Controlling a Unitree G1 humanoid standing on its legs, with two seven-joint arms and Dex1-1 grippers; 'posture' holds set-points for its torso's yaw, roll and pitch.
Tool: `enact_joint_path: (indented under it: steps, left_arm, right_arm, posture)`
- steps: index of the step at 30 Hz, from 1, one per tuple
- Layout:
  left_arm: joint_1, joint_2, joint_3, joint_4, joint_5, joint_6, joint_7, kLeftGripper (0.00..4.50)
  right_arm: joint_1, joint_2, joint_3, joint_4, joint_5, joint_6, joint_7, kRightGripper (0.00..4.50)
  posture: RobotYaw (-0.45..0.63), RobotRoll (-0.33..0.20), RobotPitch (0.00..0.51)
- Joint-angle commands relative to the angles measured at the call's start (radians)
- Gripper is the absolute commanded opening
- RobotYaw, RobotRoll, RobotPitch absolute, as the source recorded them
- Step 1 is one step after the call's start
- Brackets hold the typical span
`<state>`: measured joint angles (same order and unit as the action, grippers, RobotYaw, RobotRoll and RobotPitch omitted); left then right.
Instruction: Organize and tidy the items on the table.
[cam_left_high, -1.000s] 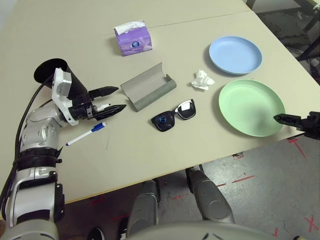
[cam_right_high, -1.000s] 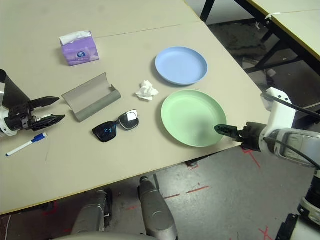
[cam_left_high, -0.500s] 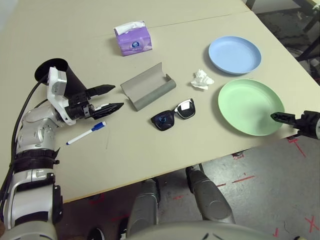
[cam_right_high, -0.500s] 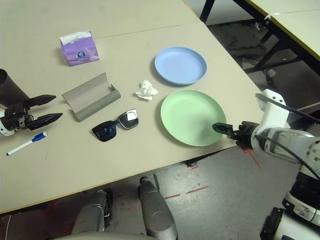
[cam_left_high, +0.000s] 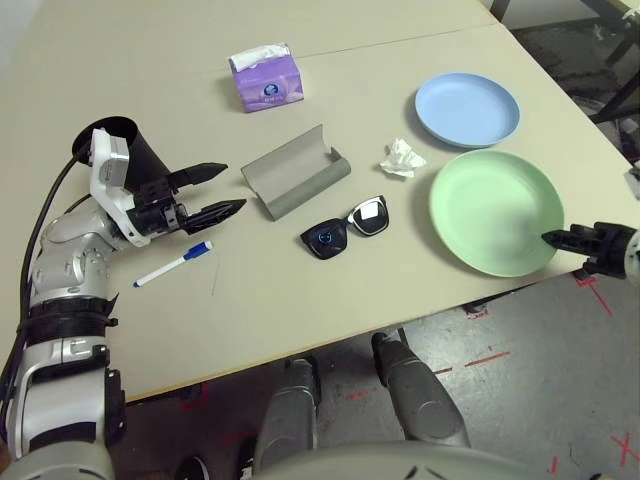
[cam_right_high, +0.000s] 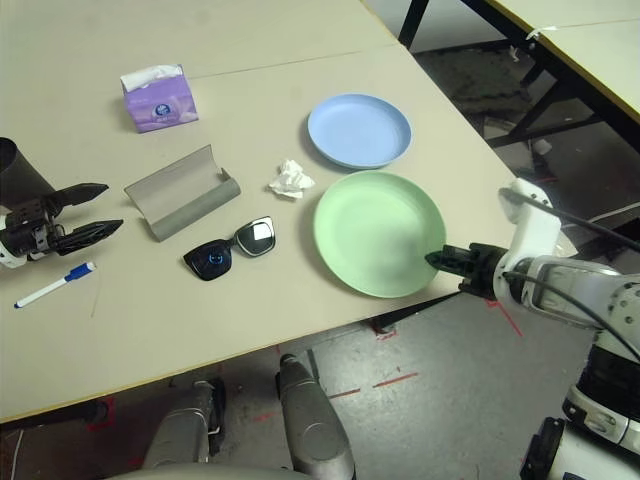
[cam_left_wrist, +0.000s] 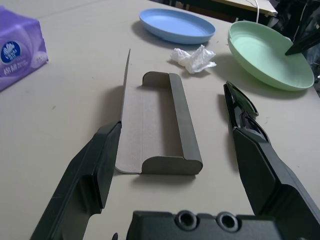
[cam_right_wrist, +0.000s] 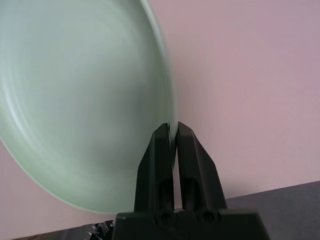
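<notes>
- The right gripper (cam_right_wrist: 173, 131) has its fingers pressed together on the rim of the green plate (cam_right_high: 375, 232), pinching it at the plate's 4 o'clock edge, near the front right corner of the tabletop (cam_left_high: 150, 90)
- The blue plate (cam_left_high: 467, 108) lies at about 12 o'clock from the green one, just apart from it
- The crumpled white tissue (cam_left_high: 403, 158) sits at 10 o'clock of the green plate, between the plates and the grey glasses case (cam_left_high: 296, 171)
- The case lies open, its flap up; the black sunglasses (cam_left_high: 347, 229) rest at its 5 o'clock, lenses up
- The left gripper (cam_left_high: 222, 190) hovers level at 9 o'clock of the case with its fingers spread wide and nothing between them; in the left wrist view the case lies beyond the two fingertips (cam_left_wrist: 107, 145)
- A black cup (cam_left_high: 125, 150) stands behind that wrist, partly hidden, so whether it touches the arm is hard to tell
- The white marker with the blue cap (cam_left_high: 174, 263) lies at 6 o'clock of the left gripper
- A purple tissue box (cam_left_high: 265, 78) stands at 12 o'clock of the case, well apart from it
</notes>
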<state>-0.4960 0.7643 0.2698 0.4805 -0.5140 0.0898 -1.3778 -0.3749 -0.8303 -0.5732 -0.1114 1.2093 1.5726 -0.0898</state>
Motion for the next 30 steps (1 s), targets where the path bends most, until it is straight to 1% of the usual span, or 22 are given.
enact_joint_path:
  steps: [1, 6, 9, 13, 15, 18, 19, 22, 23, 26, 30]
  left_arm:
    - [0.005, 0.005, 0.008, -0.007, -0.001, -0.006, -0.001, 4.50]
    - [0.011, 0.001, 0.008, -0.010, -0.002, -0.008, -0.001, 4.50]
    - [0.013, -0.001, 0.007, -0.003, 0.000, -0.011, 0.000, 4.50]
    - [0.019, -0.004, 0.005, 0.002, 0.002, -0.015, 0.001, 4.50]
    - [0.022, -0.005, 0.005, 0.000, 0.002, -0.013, 0.003, 4.50]
    - [0.027, -0.007, 0.006, -0.005, 0.000, -0.010, 0.005, 4.50]
    - [0.031, -0.008, 0.007, -0.008, -0.001, -0.010, 0.006, 4.50]
    - [0.038, -0.010, 0.008, -0.014, -0.003, -0.007, 0.007, 4.50]
    - [0.040, -0.011, 0.008, -0.018, -0.004, -0.005, 0.007, 4.50]
    - [0.054, -0.014, 0.008, -0.045, -0.013, 0.005, 0.008, 4.50]
    - [0.053, -0.011, 0.019, -0.073, -0.022, 0.015, 0.021, 4.50]
  right_arm:
    - [0.039, -0.019, 0.034, 0.005, 0.020, 0.042, -0.011, 0.01]
    - [0.049, -0.063, 0.053, 0.023, 0.072, 0.042, -0.007, 0.01]
    - [0.020, -0.124, 0.083, 0.074, 0.148, 0.042, -0.006, 0.01]
    - [-0.075, -0.215, 0.147, 0.187, 0.270, 0.042, -0.010, 0.01]
    - [-0.169, -0.246, 0.192, 0.270, 0.304, 0.042, -0.019, 0.01]
    - [-0.305, -0.266, 0.265, 0.376, 0.320, 0.042, -0.035, 0.01]
    - [-0.370, -0.260, 0.294, 0.420, 0.302, 0.042, -0.038, 0.01]
    - [-0.510, -0.245, 0.358, 0.525, 0.253, 0.042, -0.040, 0.01]
    - [-0.557, -0.234, 0.377, 0.562, 0.221, 0.042, -0.035, 0.01]
    - [-0.703, -0.175, 0.413, 0.675, 0.067, 0.032, -0.013, 0.01]
    - [-0.813, -0.105, 0.443, 0.776, -0.118, -0.020, 0.052, 0.01]
  posture:
    - [-0.27, 0.000, 0.232]
    - [-0.28, 0.000, 0.232]
    - [-0.28, 0.000, 0.234]
    - [-0.27, 0.000, 0.236]
    - [-0.27, 0.000, 0.237]
    - [-0.27, 0.000, 0.238]
    - [-0.27, 0.000, 0.238]
    - [-0.27, 0.000, 0.238]
    - [-0.27, 0.000, 0.238]
    - [-0.27, 0.000, 0.239]
    - [-0.25, 0.000, 0.242]
